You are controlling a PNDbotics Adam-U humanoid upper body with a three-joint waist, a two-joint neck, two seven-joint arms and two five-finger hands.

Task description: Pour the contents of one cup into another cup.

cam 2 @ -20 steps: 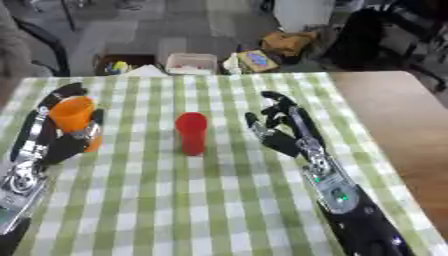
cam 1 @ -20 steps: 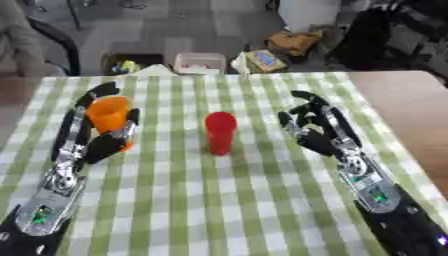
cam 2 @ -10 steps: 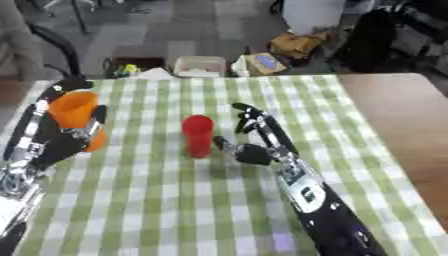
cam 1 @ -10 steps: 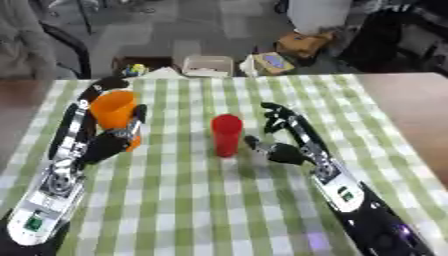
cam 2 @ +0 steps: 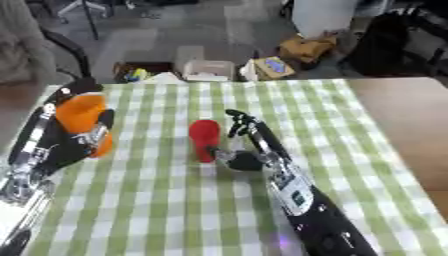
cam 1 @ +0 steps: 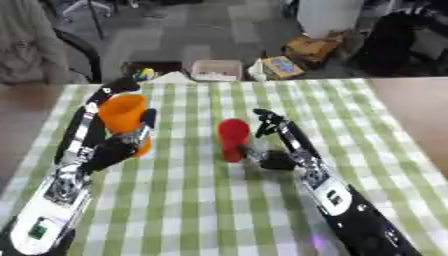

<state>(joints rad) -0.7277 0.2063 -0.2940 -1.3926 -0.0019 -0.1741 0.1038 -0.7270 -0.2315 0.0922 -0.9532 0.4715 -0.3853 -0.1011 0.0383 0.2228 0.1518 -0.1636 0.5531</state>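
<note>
Standing apart: one orange cup (cam 1: 123,121), one red cup (cam 1: 233,138).

Cup (cam 1: 123,120) left, cup (cam 1: 233,139) centre.

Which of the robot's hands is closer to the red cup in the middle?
The right hand: it sits right beside the red plastic cup. The left hand is away at the left, wrapped round the orange plastic cup.

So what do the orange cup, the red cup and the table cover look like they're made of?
Orange cup, held in the left robot hand: probably plastic, given its uniform, opaque colour and smooth wall. Red cup, beside the right robot hand: likely plastic too, with a solid colour and plain matte look. Table cover: looks like woven cloth or vinyl with a green-and-white check; the weave cannot be made out.
</note>
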